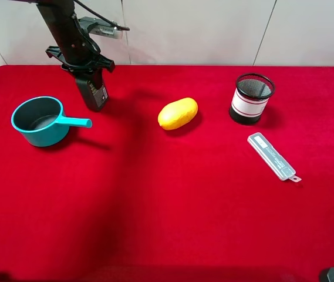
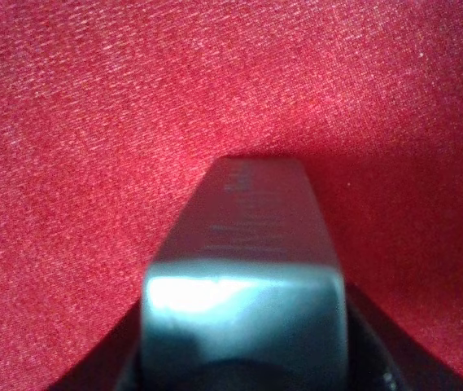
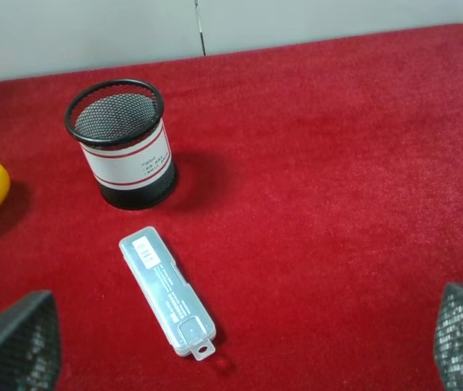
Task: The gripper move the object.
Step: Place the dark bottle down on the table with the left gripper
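Note:
The dark grey box hangs slightly tilted at the back left of the red table, next to the teal pot. My left gripper (image 1: 83, 66) is shut on its top. I cannot tell whether its lower end touches the cloth. In the left wrist view the box (image 2: 247, 269) fills the middle, with the dark fingers (image 2: 105, 371) on either side of it. My right gripper (image 3: 239, 350) is open and empty, with only its mesh-patterned fingertips (image 3: 15, 346) showing, above the cloth near the flat case.
A teal pot (image 1: 40, 120) with its handle pointing right stands left of the box. A yellow mango (image 1: 178, 113) lies mid-table. A black mesh cup (image 1: 252, 98) stands at the back right, and a flat grey translucent case (image 1: 273, 157) lies in front of it.

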`<state>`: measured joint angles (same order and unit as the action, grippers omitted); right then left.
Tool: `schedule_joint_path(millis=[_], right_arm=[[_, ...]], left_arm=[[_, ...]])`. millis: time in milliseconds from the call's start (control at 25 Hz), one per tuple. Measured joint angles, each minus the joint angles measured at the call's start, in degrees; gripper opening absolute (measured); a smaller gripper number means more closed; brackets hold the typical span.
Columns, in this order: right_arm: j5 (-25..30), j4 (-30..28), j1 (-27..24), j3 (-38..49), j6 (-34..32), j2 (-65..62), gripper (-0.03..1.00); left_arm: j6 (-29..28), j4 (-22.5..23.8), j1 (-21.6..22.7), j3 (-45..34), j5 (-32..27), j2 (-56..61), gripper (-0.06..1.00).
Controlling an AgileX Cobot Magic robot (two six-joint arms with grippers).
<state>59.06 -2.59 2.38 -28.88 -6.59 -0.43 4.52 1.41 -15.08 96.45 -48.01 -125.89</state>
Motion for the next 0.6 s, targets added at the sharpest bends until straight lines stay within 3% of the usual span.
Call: schedule_joint_path(millis=[600], right_arm=[[0.00,0.00,0.00,0.00,0.00,0.00,0.69]], left_arm=[[-0.84,-0.18,0.00,13.90,-14.81,-0.42,0.42]])
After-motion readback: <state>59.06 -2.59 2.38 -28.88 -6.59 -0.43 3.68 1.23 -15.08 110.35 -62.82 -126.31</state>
